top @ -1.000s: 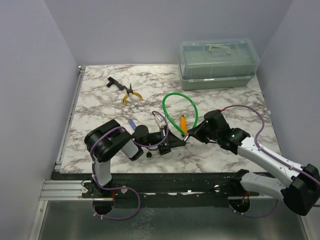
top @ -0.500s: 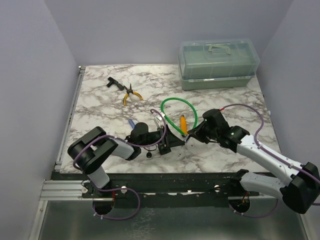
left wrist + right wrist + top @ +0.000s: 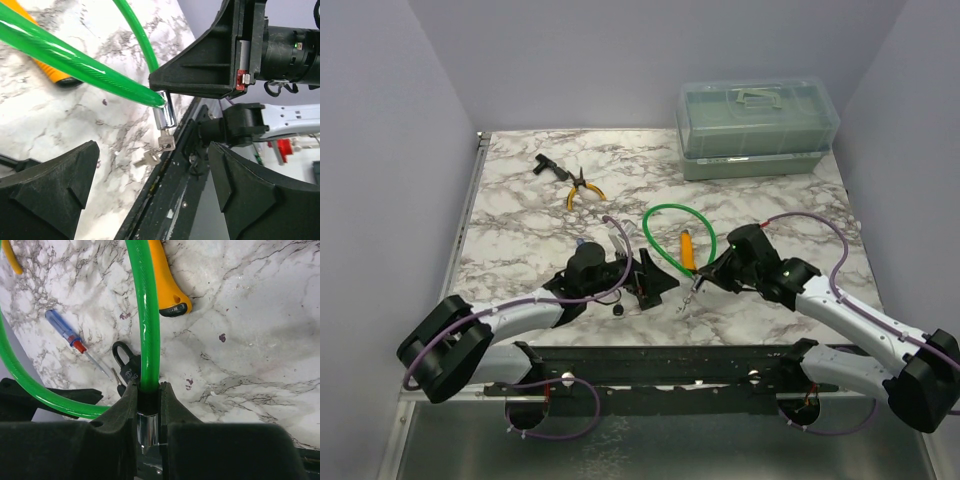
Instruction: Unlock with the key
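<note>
Marble surface point(image 3: 520, 205) lies under your arms. Your right hand point(image 3: 148, 407) is clenched on the silver barrel point(image 3: 164, 112) of the green cable point(image 3: 145, 315). The key point(image 3: 165, 144) dangles at the barrel's 6 o'clock. Your left hand point(image 3: 650, 283), at the right's 9 o'clock, is released, its 2 fingers apart.

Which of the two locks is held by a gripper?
The green cable lock: the right gripper clamps its end, while the black padlock lies free on the table.
</note>
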`<action>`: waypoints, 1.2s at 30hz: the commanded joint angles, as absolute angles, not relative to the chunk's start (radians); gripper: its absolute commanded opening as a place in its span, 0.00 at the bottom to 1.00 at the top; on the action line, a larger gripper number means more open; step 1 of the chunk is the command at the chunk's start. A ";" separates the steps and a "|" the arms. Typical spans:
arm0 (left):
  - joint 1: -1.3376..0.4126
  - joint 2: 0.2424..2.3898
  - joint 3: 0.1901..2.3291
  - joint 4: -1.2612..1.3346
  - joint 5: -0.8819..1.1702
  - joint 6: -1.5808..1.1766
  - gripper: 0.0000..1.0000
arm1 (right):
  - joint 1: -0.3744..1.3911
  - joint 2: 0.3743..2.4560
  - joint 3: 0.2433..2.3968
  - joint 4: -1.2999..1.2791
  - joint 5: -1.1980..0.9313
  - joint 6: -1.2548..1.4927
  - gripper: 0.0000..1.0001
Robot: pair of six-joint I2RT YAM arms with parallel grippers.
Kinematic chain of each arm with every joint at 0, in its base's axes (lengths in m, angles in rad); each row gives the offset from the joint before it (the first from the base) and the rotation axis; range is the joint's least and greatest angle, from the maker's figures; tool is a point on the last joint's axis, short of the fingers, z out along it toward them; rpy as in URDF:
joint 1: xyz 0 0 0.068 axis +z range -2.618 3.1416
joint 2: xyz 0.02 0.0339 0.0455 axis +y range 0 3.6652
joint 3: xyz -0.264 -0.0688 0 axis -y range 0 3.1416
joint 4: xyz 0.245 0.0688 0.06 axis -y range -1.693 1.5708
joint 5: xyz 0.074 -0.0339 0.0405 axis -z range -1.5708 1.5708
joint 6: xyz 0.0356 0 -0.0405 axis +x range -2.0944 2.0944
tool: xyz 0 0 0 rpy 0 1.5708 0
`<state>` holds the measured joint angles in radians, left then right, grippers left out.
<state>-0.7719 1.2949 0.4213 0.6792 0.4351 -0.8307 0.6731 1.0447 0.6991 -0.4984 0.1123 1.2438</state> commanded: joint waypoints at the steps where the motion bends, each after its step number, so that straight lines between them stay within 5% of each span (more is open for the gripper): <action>1: -0.769 1.172 0.402 0.489 0.316 -0.735 0.99 | 0.678 1.012 0.681 -0.419 0.123 1.201 0.00; 9: -0.766 0.984 0.393 0.364 0.127 -0.767 0.99 | 0.678 1.004 0.645 -0.333 0.091 1.148 0.00; 18: -0.768 1.104 0.425 0.440 0.148 -0.860 0.96 | 0.678 1.017 0.619 -0.232 0.026 1.122 0.00; 30: -0.773 1.256 0.513 0.566 0.203 -0.880 0.85 | 0.678 1.044 0.614 -0.216 0.006 1.115 0.00; 36: -0.773 1.305 0.522 0.587 0.181 -0.901 0.70 | 0.678 1.036 0.611 -0.211 -0.008 1.105 0.00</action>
